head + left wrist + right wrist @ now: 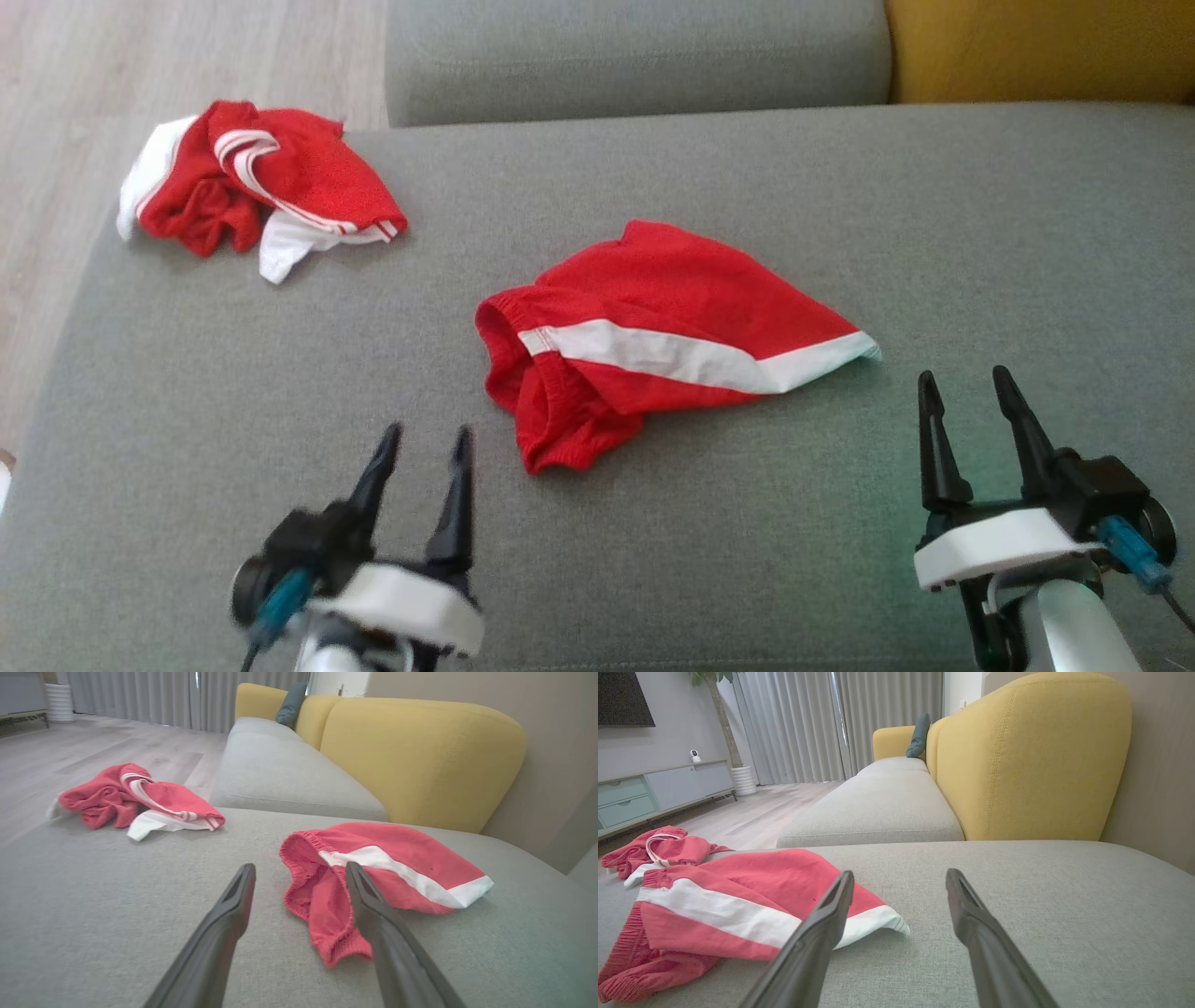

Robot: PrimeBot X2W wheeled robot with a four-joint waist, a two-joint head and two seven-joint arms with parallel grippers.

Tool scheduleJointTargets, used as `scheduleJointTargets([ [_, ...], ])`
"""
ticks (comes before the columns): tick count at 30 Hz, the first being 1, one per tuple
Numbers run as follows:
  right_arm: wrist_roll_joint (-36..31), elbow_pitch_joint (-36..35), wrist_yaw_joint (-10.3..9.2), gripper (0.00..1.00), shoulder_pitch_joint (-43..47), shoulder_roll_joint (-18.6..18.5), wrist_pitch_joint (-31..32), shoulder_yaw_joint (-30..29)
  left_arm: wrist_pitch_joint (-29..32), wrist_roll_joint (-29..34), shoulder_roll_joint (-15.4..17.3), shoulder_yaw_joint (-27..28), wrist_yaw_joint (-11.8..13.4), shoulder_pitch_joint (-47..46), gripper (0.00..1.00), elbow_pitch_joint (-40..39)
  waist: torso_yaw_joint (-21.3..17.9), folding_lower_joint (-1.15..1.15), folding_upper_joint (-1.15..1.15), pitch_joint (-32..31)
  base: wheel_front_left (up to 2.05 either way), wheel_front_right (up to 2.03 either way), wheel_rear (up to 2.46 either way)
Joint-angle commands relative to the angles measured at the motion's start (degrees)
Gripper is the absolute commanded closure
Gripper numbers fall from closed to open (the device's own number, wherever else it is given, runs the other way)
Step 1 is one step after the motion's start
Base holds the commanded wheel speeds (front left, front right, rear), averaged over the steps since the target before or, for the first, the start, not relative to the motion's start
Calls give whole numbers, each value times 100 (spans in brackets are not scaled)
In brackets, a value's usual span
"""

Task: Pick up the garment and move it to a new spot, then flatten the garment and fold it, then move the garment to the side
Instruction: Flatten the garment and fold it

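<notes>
At the seat's front edge the left gripper [428, 434] stands with its jaws spread wide and nothing between them. The right gripper [963, 375], further along that edge toward the right, is just as wide apart and also empty.

The garment [653, 336] lies between them and a little beyond, about mid-seat [187, 420]. Its gathered waistband end points toward the seat's left edge and sits near the left gripper's tips, just to their right, apart from them. Its white-tipped corner points toward the right edge and ends near the right gripper's tips, to their left, not touching.

The garment is red, lying fairly flat but skewed. Its elastic waistband is open and puckered, and part of the red cloth is bunched under the front side. A broad white band runs from the waistband across to the far corner, which ends in a white hem.

At the seat's far left corner lies a second garment [252, 187], red with white trim and thin white stripes, crumpled in a heap, well apart from the first. Past the far edge come another grey cushion [635, 56] and a yellow backrest [1027, 47].
</notes>
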Motion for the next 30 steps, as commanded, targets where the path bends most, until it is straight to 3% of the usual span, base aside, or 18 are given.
scheduleJointTargets([
  [1,41,-149,37,0,-218,-21,-15,137,-33,48,-36,74,-76,-524,0,-68,-12,0,0,95,0,0,0],
  [10,68,-131,37,0,-464,-21,-15,194,761,-330,-43,-195,-396,-1758,0,913,-165,0,0,576,0,0,0],
  [19,128,-131,37,0,-609,-21,-15,210,1280,-939,-45,-152,-363,-2468,0,1631,-349,0,0,851,0,0,0],
  [29,173,-159,37,0,-670,-21,-15,220,1274,-1238,-46,-215,-316,-2896,0,2176,-550,0,0,1007,0,0,0],
  [30,177,-163,37,0,-671,-21,-15,220,1267,-1250,-46,-217,-318,-2915,12,2214,-562,0,0,1013,0,0,0],
])
